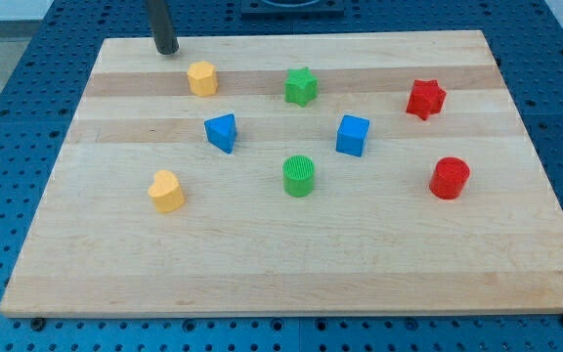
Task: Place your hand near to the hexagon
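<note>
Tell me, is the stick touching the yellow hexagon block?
No, my tip sits up and to the view's left of the yellow hexagon, with bare wood showing between them.

Upright dark rod, my tip (167,51) at view's top-left

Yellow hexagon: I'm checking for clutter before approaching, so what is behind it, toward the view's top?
Behind the yellow hexagon is only bare wooden board. My tip stands up and to its left, apart from it. Nothing is hidden there.

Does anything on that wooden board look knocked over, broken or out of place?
Nothing stands out. All eight blocks sit apart on the board, none stacked or over the edge. My tip rests near the view's top left corner, just up-left of the yellow hexagon.
</note>
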Robot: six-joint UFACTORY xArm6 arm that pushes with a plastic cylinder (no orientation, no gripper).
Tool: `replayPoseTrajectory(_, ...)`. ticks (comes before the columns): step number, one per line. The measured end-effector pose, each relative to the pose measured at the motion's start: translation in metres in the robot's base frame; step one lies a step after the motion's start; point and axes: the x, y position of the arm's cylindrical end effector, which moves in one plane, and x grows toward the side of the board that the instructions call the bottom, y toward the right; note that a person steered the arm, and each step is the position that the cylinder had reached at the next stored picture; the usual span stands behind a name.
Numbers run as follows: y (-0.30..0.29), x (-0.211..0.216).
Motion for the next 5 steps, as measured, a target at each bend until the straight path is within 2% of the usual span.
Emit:
replayPoseTrajectory(4, 0.012, 0.027)
replayPoseTrajectory(5, 0.012, 0.061)
